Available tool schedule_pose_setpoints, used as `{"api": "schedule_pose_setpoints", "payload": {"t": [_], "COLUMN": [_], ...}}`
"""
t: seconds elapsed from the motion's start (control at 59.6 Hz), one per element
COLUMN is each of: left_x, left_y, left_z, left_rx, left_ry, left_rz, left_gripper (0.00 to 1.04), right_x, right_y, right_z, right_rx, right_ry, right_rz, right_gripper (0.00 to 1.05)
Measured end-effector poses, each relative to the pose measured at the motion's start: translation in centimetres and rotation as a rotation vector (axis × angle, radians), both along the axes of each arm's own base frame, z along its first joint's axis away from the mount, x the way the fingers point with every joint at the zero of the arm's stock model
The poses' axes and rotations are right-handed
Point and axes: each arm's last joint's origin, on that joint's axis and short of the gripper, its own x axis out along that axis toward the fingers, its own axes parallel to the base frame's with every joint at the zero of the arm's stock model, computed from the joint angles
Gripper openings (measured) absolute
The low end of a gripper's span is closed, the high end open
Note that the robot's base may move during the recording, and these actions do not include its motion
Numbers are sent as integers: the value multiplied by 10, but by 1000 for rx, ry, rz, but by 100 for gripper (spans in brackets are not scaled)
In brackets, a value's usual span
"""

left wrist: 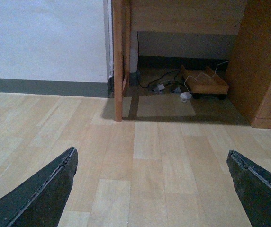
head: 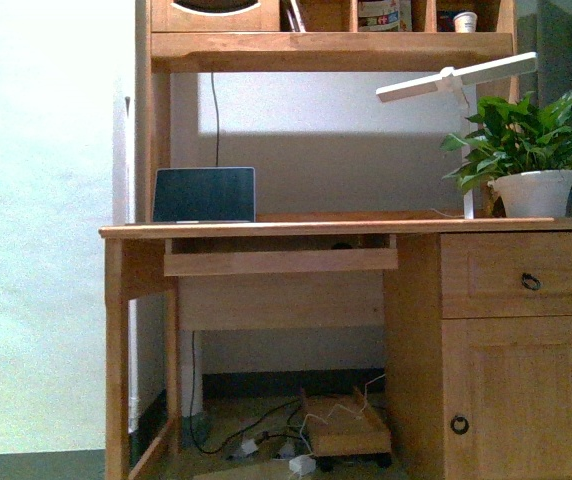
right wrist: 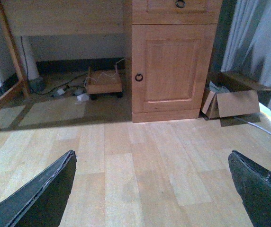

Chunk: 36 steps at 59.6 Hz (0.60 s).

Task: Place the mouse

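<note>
In front of the desk [head: 326,228], both arms are hanging low over the wooden floor [left wrist: 159,142], and neither is showing in the front view. The left gripper [left wrist: 150,153] is standing wide open, its 2 dark fingers [left wrist: 45,189] spread to the edges of the wrist view with nothing between them. The right gripper [right wrist: 151,154] is doing the same, empty, and is facing the cupboard door [right wrist: 171,71].

The mouse is not showing clearly anywhere. A small dark spot is sitting in the gap above the keyboard tray [head: 280,261], but I cannot tell what it is. On the desktop a laptop [head: 204,194] is standing open at the left, and a potted plant [head: 526,150] and a white lamp [head: 456,78] are standing at the right.

I am judging that the task is only beginning: nothing is being held, so the next move is calling for finding the mouse and raising an arm toward desk height.

A printed container [head: 384,12] is standing on the top shelf, but its writing is too small to read.
</note>
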Motion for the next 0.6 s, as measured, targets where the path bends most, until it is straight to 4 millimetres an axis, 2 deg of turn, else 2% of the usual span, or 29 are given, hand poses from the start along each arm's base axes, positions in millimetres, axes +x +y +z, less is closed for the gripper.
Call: {"api": "schedule_pose_setpoints", "payload": {"t": [0.604], "left_x": [0], "left_y": [0], "left_z": [0], "left_rx": [0], "left_ry": [0], "left_rz": [0], "left_gripper": [97], "right_x": [0], "right_y": [0], "right_z": [0], "right_rx": [0], "right_ry": [0], "right_rz": [0], "right_gripper": [97]}}
